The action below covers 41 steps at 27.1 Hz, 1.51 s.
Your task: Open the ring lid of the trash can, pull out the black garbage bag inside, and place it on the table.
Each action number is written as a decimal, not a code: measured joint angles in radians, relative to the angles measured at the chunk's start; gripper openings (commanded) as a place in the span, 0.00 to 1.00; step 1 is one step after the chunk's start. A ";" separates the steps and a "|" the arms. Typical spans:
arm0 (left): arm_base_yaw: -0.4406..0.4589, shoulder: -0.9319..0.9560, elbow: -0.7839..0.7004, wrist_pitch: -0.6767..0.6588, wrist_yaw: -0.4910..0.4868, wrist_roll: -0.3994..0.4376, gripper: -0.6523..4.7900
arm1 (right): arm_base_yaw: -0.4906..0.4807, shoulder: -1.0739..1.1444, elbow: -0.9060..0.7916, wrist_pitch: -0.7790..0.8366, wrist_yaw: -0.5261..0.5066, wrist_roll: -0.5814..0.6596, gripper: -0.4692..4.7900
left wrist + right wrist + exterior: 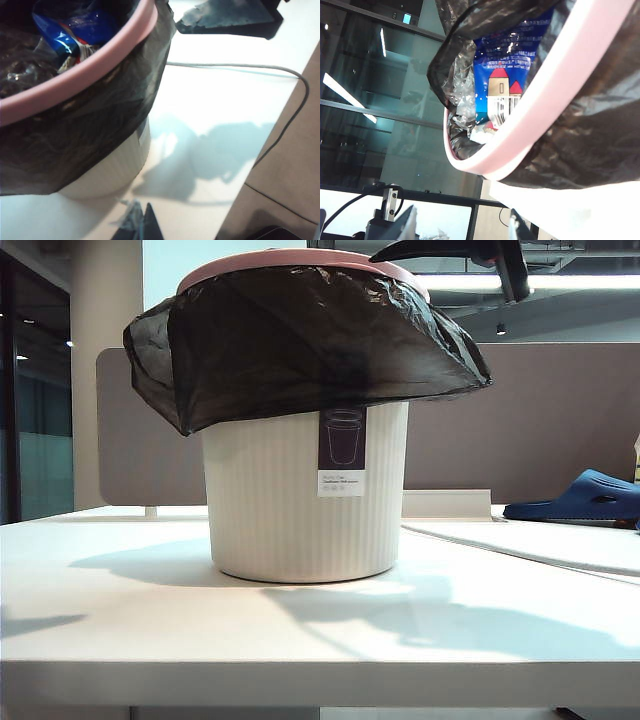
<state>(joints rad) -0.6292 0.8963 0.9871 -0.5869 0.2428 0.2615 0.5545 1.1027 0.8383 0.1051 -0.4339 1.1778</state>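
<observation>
While ring lid (555, 95) flanks right jaws, left jaws seemingly pinched.

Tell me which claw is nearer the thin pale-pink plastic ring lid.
Right, it seems. The right claw, open, sits just off the ring lid; the left claw, shut, is about as high as the right one.

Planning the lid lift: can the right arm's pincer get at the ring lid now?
Probably yes. The right pincer stands open close beside the ring lid, and only the overhanging black garbage bag lies near it.
</observation>
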 measured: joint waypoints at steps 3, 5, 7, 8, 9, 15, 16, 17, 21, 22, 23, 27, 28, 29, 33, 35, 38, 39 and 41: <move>0.000 0.018 0.000 0.034 0.000 0.000 0.11 | 0.000 0.000 0.000 -0.001 0.014 0.000 0.54; 0.000 0.027 0.000 0.050 0.001 0.000 0.11 | 0.000 0.000 0.000 -0.002 0.022 0.000 0.54; 0.000 0.040 0.000 0.063 0.001 0.000 0.11 | 0.000 0.000 0.000 -0.002 0.026 0.000 0.54; 0.000 0.045 0.000 0.068 0.000 0.000 0.11 | 0.000 0.000 0.000 -0.003 0.029 0.000 0.54; 0.000 0.054 0.000 0.074 0.001 0.000 0.11 | 0.000 0.000 0.000 -0.002 0.031 0.000 0.54; 0.000 0.080 0.000 0.082 0.001 0.000 0.11 | 0.000 0.026 0.000 0.016 0.037 0.003 0.54; 0.000 0.081 0.000 0.082 0.001 0.000 0.11 | 0.000 0.034 0.000 0.024 0.037 0.004 0.54; 0.000 0.081 0.000 0.082 0.001 0.000 0.11 | 0.000 0.040 0.000 0.034 0.037 0.006 0.54; 0.000 0.081 0.000 0.092 0.002 0.013 0.11 | 0.000 0.064 0.000 0.077 0.036 0.021 0.54; 0.000 0.081 0.000 0.093 0.002 0.015 0.11 | 0.000 0.069 0.000 0.089 0.036 0.023 0.54; 0.000 0.081 0.000 0.093 0.002 0.016 0.11 | 0.000 0.072 0.000 0.099 0.034 0.027 0.54; 0.000 0.081 0.000 0.094 0.001 0.037 0.11 | 0.000 0.075 0.000 0.108 0.027 0.043 0.54; 0.000 0.081 0.000 0.095 0.001 0.038 0.11 | 0.000 0.075 -0.001 0.114 0.024 0.045 0.54; 0.000 0.081 0.000 0.097 0.001 0.038 0.11 | 0.000 0.075 -0.002 0.129 0.019 0.047 0.54; 0.000 0.081 0.000 0.100 0.001 0.046 0.11 | 0.000 0.075 -0.001 0.149 0.007 0.052 0.54; 0.000 0.081 0.000 0.102 0.001 0.051 0.11 | 0.000 0.075 -0.001 0.150 0.002 0.053 0.54; 0.000 0.081 0.000 0.104 0.001 0.053 0.11 | 0.000 0.075 -0.001 0.181 -0.007 0.060 0.54; 0.000 0.082 0.000 0.105 0.001 0.059 0.11 | 0.000 0.075 -0.001 0.199 -0.008 0.064 0.54; 0.000 0.090 0.000 0.115 0.001 0.060 0.11 | 0.000 0.075 -0.001 0.219 -0.007 0.068 0.54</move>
<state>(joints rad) -0.6292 0.9863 0.9871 -0.4721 0.2440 0.3218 0.5549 1.1774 0.8371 0.3244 -0.4412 1.2461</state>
